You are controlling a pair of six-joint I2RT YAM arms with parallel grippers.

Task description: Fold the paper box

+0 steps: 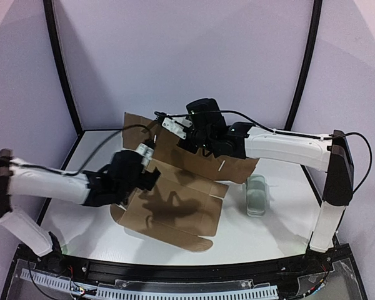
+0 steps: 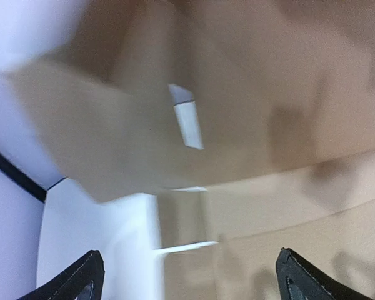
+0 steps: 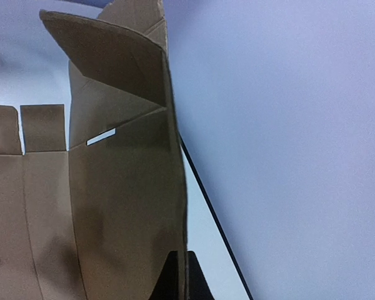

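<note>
The paper box [image 1: 175, 212] is a brown cardboard sheet lying mid-table, with its far panel lifted up. My right gripper [image 1: 194, 142] reaches in from the right and is shut on that lifted panel's edge. In the right wrist view the panel [image 3: 119, 206] stands upright and runs down between the dark fingertips [image 3: 178, 284] of the right gripper [image 3: 184, 284]. My left gripper [image 1: 150, 176] hovers over the sheet's left part. In the left wrist view the left gripper [image 2: 190, 281] is wide open with nothing between its fingers, and blurred cardboard [image 2: 287, 94] with a slit fills the view beyond.
A small pale, clear oblong container [image 1: 256, 195] stands on the white table [image 1: 269, 231] to the right of the cardboard. Black frame bars [image 1: 62, 69] rise at the back left and back right. Pale lilac walls enclose the table.
</note>
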